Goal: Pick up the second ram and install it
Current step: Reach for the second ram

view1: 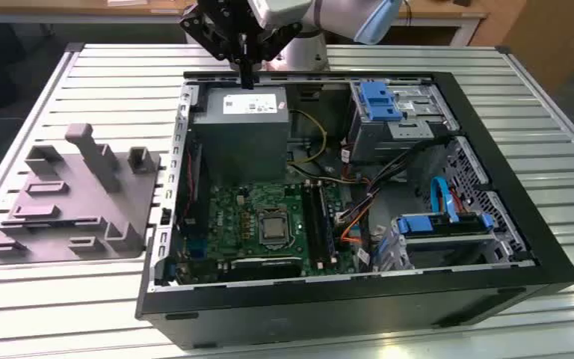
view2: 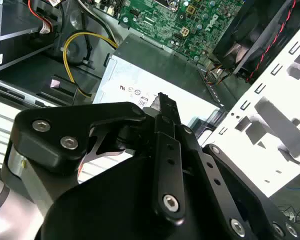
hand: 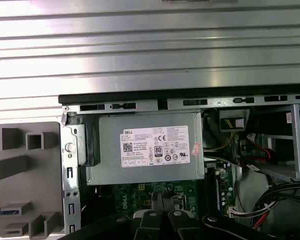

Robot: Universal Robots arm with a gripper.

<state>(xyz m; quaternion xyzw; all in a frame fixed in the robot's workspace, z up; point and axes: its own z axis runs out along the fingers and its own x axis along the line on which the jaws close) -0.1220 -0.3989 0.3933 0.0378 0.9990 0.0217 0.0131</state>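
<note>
- The second ram [hand: 1, 210] seems to be the thin dark blue strip lying flat in a recess of the grey holder block [hand: 25, 170] in the first wrist view. Only a sliver of it shows at the picture's edge, so I cannot tell for sure.
- The gripper [view1: 246, 81] is well apart from that strip. Its black fingers are clenched tip to tip with nothing between them, as the second wrist view also shows [view2: 162, 100].
- On the exterior view's clock face, the gripper hangs over the 12 o'clock rim of the open computer case [view1: 367, 288], pointing down, just above the grey power supply [view1: 239, 112].
- The holder block [view1: 68, 202] sits on the tabletop [view1: 117, 67] at 9 o'clock of the case, just beside its wall, with its posts upright.
- Inside the case, the green motherboard [view1: 252, 217] lies at 6 o'clock of the power supply, with the processor socket [view1: 272, 223] near its middle.
- The long black memory slot rails [view1: 319, 217] run just at 3 o'clock of the socket. Whether a stick stands in them, I cannot tell.
- A yellow cable [view1: 317, 134] loops at 3 o'clock of the power supply.
- A blue drive caddy [view1: 379, 101] sits at the case's 1 o'clock corner.
</note>
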